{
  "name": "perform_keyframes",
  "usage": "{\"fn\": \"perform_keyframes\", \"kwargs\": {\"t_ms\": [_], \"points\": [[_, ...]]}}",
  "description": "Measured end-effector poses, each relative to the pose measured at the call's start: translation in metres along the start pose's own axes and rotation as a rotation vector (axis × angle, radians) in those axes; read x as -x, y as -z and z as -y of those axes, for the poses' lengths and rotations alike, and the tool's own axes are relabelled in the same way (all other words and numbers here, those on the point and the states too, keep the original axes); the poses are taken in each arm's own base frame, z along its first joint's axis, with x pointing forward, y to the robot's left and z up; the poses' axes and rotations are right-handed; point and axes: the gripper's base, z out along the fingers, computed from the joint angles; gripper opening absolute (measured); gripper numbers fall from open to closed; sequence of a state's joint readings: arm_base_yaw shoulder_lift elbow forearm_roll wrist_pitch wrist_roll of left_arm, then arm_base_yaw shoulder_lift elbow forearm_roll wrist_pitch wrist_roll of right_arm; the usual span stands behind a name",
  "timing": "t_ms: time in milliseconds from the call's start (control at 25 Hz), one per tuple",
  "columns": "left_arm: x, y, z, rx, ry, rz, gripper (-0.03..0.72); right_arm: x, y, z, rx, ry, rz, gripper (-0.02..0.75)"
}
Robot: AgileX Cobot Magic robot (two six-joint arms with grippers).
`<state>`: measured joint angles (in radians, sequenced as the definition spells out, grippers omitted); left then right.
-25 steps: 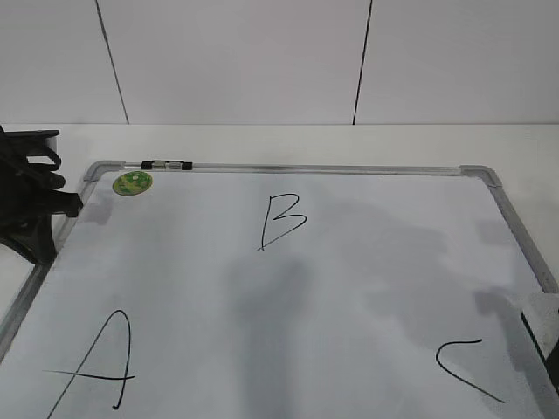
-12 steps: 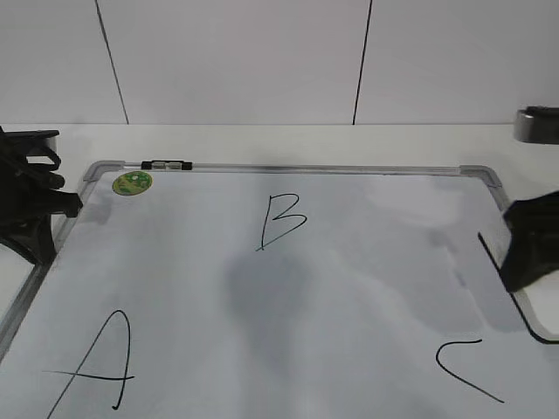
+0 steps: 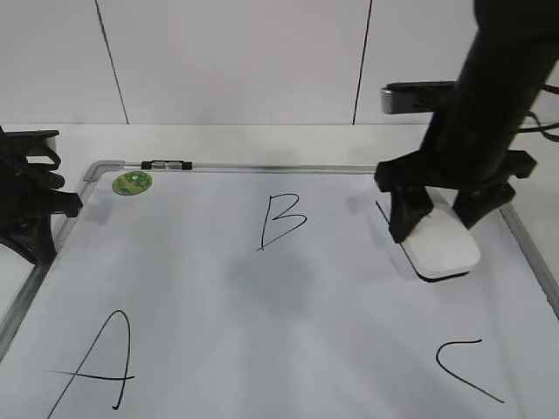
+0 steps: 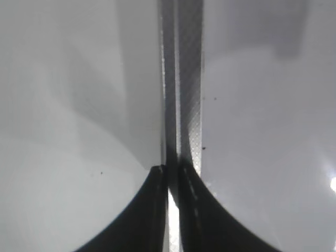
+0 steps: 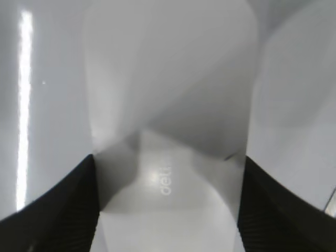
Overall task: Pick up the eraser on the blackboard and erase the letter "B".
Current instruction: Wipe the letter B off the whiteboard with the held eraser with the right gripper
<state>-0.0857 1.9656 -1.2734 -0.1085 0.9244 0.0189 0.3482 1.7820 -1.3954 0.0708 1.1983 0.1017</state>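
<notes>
right claw (image 3: 441, 220) clamping eraser (image 3: 441, 244) by long sides | held above blackboard (image 3: 288, 297), right of letter "B" (image 3: 281, 222) | likely light, stiff, smooth shell | left claw (image 4: 172, 173) staying-free, pressed together

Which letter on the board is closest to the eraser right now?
The "C", the open curve at the blackboard's lower right, lies just below the eraser. The "B" lies further left, mid-board; the slanted "A" is farthest, at lower left.
</notes>
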Motion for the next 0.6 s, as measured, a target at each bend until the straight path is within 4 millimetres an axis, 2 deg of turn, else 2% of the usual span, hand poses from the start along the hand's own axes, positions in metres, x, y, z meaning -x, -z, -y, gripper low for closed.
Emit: {"fn": "perform_keyframes", "kwargs": {"t_ms": [200, 280, 400, 600], "points": [[0.000, 0.000, 0.000, 0.000, 0.000, -0.004, 0.042, 0.039, -0.017, -0.034, -0.016, 0.073, 0.012, 0.532], [0.000, 0.000, 0.000, 0.000, 0.000, -0.004, 0.042, 0.054, -0.022, -0.041, -0.012, 0.083, 0.029, 0.531], [0.000, 0.000, 0.000, -0.002, 0.000, -0.005, 0.042, 0.077, -0.037, -0.047, -0.016, 0.090, 0.040, 0.531], [-0.001, 0.000, 0.000, -0.002, 0.000, -0.007, 0.042, 0.101, -0.063, -0.049, -0.042, 0.099, 0.044, 0.531]]}}
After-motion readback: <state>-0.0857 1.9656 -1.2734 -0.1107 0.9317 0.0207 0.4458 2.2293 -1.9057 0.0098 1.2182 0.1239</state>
